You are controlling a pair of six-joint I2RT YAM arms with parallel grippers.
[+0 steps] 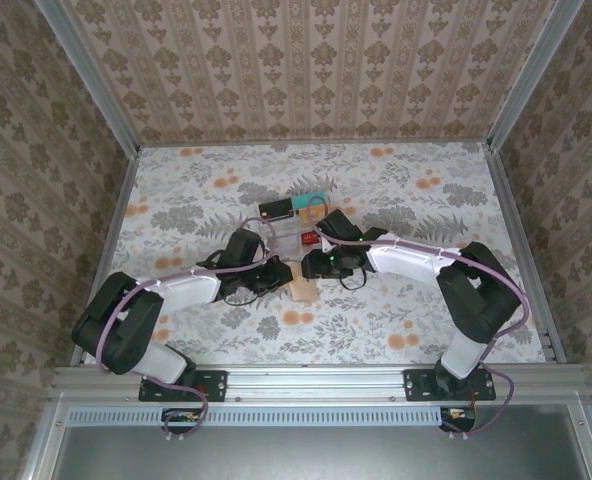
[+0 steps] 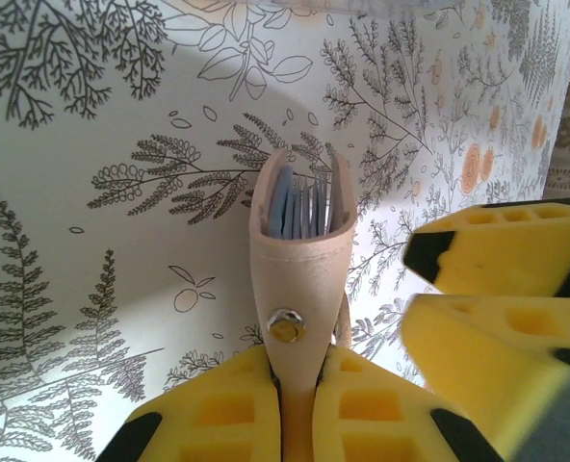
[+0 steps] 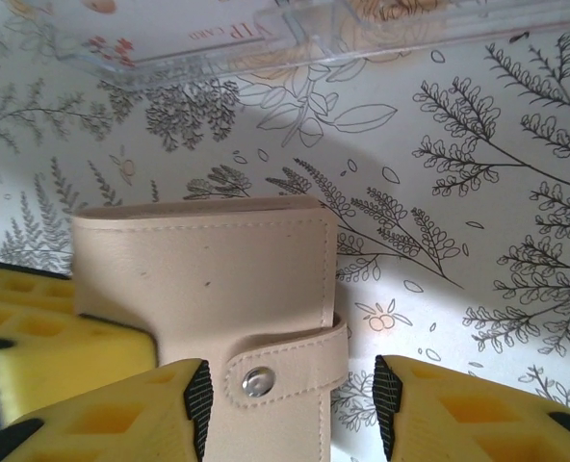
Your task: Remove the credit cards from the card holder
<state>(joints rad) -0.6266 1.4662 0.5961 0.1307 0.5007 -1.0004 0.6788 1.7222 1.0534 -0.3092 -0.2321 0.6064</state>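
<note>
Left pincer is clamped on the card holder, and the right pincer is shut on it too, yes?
No. The right pincer is open, straddling the card holder, as the right wrist view shows. The left pincer is clamped on it.

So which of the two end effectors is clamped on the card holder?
The left end effector: its yellow fingers are shut against both faces of the card holder. The right end effector stands open around it, a gap beside the strap.
</note>
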